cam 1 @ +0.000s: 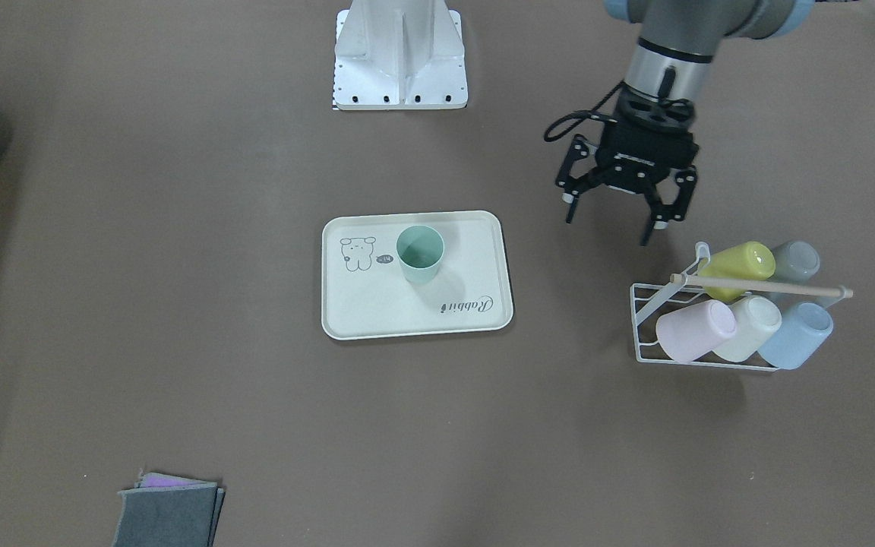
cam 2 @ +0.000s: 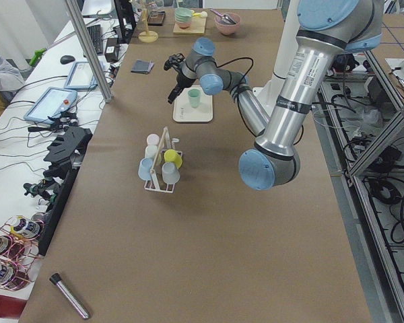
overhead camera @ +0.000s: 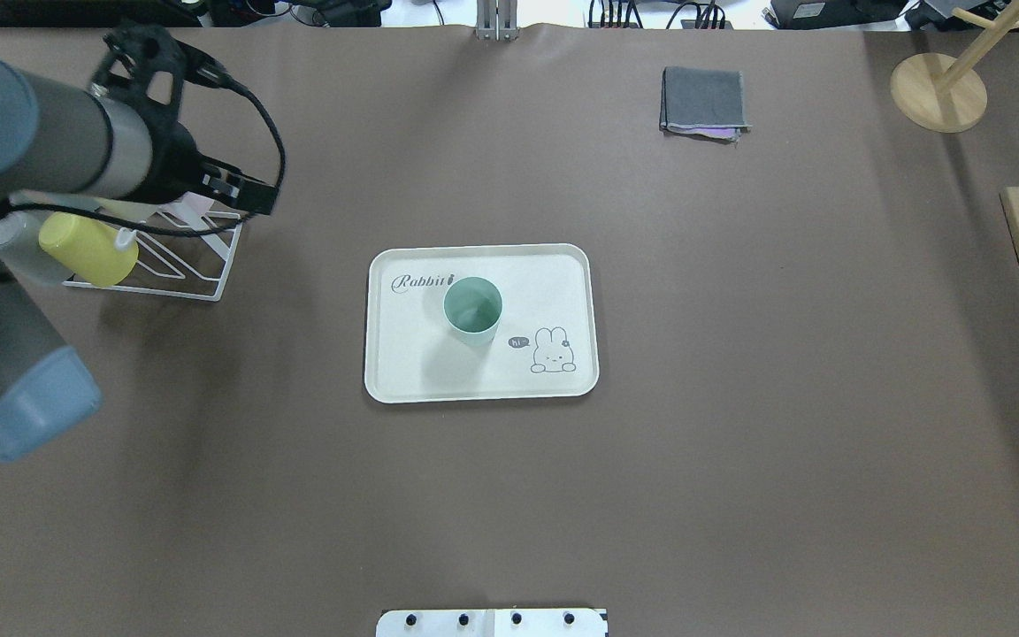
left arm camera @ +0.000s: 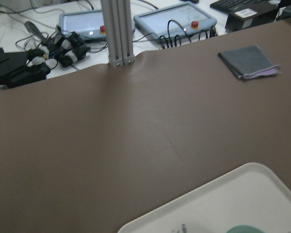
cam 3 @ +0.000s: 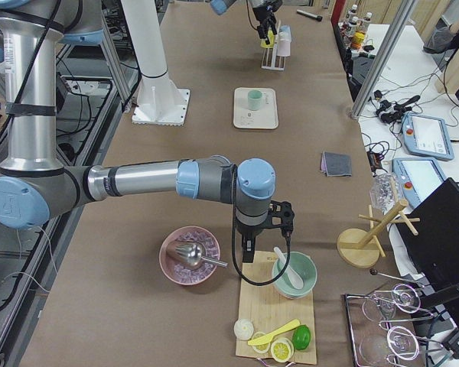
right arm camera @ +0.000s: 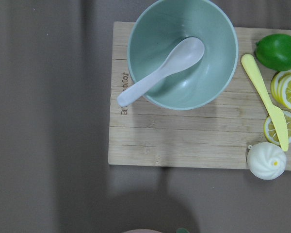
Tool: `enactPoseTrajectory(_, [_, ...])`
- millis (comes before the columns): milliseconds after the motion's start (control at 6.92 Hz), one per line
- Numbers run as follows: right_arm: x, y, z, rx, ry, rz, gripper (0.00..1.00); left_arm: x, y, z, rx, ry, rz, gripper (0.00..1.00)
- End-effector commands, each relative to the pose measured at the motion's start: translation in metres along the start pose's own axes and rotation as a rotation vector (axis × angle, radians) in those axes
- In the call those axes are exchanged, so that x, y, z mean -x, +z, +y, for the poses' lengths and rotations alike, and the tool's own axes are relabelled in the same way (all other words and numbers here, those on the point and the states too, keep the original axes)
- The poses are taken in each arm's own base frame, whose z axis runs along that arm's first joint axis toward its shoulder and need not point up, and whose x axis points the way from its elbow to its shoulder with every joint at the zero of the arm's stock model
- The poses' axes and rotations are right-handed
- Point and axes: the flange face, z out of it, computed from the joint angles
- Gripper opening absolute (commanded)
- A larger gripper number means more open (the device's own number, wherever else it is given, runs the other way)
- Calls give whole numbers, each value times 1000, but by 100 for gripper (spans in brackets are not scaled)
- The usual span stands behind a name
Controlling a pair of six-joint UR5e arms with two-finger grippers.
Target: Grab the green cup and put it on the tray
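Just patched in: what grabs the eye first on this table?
The green cup stands upright on the tray at mid-table. The left pincer hangs open and empty above the table, off to the side of the tray where the wire cup rack stands.

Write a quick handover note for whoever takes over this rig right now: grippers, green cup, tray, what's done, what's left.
Left gripper: open, empty, above the table beside the cup rack.
Right gripper: over the wooden board; it is open.
Green cup: upright on the tray, nothing touching it.
Done: cup placed and released.
Left: apparently nothing but parking the arms.
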Motion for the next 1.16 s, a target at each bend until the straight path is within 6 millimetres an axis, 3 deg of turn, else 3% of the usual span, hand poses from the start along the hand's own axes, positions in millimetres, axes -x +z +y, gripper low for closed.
enactPoseTrajectory(0, [1, 0, -1, 1, -1, 0, 100, 122, -24, 14, 254, -79, 17, 98])
enactPoseTrajectory(289, [0, 1, 1, 4, 0, -2, 100, 254, -39, 100, 321, -307, 25, 98])
enactPoseTrajectory(434, [0, 2, 2, 5, 1, -2, 100, 301, -41, 132, 346, -303, 16, 98])
enactPoseTrajectory(578, [0, 1, 1, 4, 0, -2, 100, 333, -52, 144, 341, -248, 7, 98])
enactPoseTrajectory(723, [0, 1, 1, 4, 0, -2, 100, 355, -46, 172, 375, -233, 5, 98])
enactPoseTrajectory(1012, [0, 2, 1, 5, -1, -2, 100, 404, -77, 220, 364, -200, -8, 98])
